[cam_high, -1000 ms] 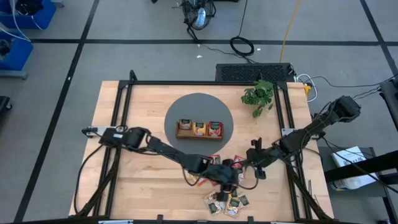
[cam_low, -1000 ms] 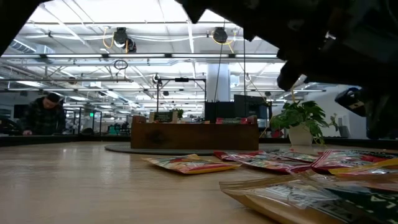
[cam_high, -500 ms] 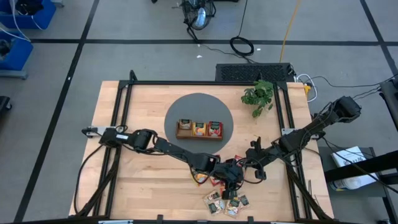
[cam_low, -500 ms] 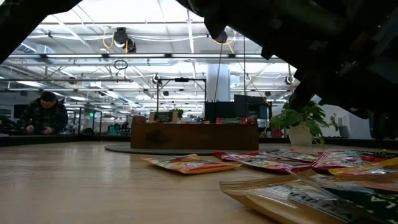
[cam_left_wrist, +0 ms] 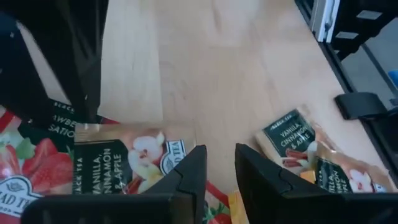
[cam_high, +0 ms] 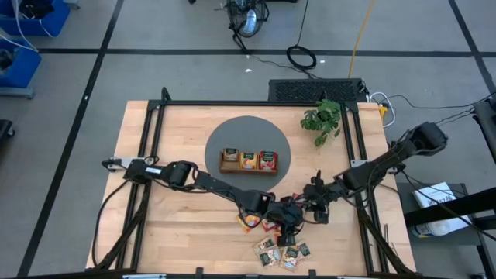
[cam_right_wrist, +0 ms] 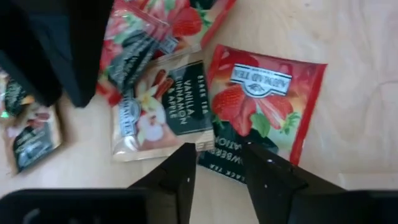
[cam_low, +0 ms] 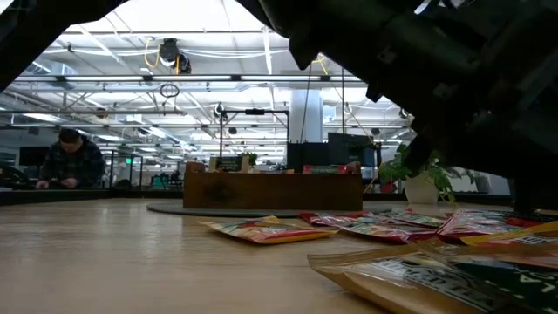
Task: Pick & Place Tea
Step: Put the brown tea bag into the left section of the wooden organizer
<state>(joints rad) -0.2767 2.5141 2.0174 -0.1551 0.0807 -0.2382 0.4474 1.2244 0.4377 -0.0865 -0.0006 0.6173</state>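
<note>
The pale, grained wooden table (cam_high: 155,139) carries a grey round mat (cam_high: 221,136) with a brown wooden tray (cam_high: 227,167). The tea (cam_high: 280,254), glossy flat foil sachets, lies scattered near the front edge: light, limp, slippery, best pinched at an edge. Both pincers hover there, the left pincer (cam_left_wrist: 216,163) and right pincer (cam_right_wrist: 216,155) parted, holding nothing.

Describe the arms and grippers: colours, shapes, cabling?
Both arms are dark, slim jointed links. The left arm has a pale labelled section near its base, the right arm a bulky rounded joint. Black cables loop along both. Left gripper and right gripper: black, angular, wedge-tipped fingers.
</note>
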